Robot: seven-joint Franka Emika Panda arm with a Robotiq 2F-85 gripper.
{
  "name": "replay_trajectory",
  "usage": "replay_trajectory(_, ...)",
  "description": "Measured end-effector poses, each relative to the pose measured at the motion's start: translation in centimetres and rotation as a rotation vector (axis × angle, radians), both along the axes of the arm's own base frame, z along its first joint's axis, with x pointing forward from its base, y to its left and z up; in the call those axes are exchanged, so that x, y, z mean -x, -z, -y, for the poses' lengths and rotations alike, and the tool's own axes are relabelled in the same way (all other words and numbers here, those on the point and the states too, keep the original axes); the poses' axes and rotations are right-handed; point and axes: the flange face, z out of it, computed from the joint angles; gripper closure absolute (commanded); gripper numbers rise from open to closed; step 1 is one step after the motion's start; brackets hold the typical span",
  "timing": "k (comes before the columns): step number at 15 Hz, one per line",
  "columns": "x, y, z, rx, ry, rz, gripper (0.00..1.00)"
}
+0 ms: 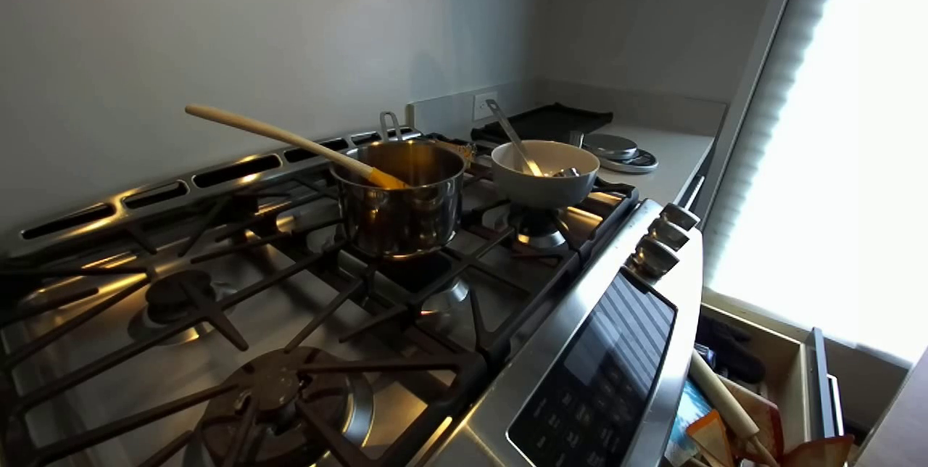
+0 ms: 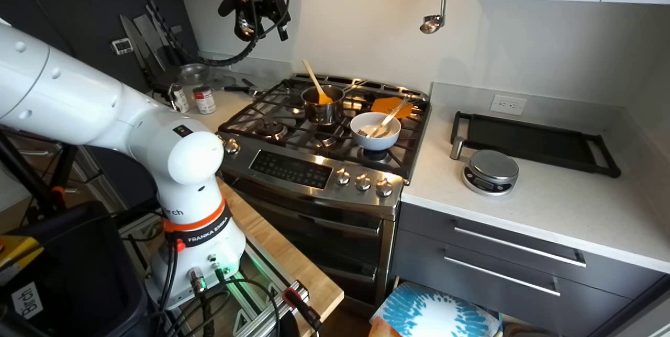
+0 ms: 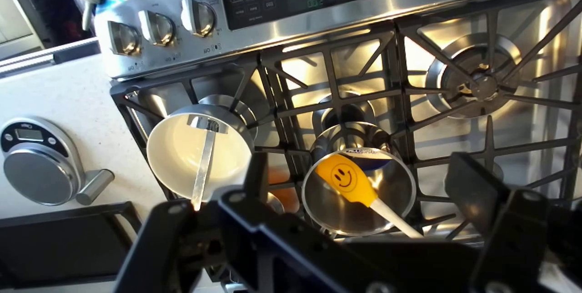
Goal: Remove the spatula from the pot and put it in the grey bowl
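The spatula leans in the pot with its yellow smiley head inside. Its pale wooden handle rises over the rim in both exterior views (image 1: 264,130) (image 2: 313,78); the wrist view shows the head (image 3: 345,179). The steel pot stands upright on the stove grate in both exterior views (image 1: 399,220) (image 2: 322,114) and the wrist view (image 3: 395,184). The grey bowl, pale inside, stands beside it (image 1: 536,190) (image 2: 374,143) (image 3: 173,159) and holds a metal utensil (image 3: 204,161). My gripper (image 2: 256,25) is open and empty, high above the stove; in the wrist view its fingers (image 3: 363,181) frame the pot.
A kitchen scale (image 2: 491,169) and a black tray (image 2: 534,141) lie on the counter. A ladle (image 2: 437,20) hangs on the wall. An orange item (image 2: 391,107) lies behind the bowl. Cans (image 2: 204,100) stand left of the stove. A drawer (image 1: 786,365) stands open.
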Motion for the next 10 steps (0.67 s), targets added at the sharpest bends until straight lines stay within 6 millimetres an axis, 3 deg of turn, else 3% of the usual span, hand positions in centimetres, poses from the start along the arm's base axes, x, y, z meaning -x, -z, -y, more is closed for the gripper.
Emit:
replay_trajectory(5, 0.0, 0.1, 0.0, 0.006, -0.047, -0.011, 0.00)
replay_trajectory(7, -0.8, 1.2, 1.4, 0.005, -0.108, -0.050, 0.00)
replay_trajectory(10, -2.5, 4.6, 5.0, 0.032, -0.164, -0.142, 0.00)
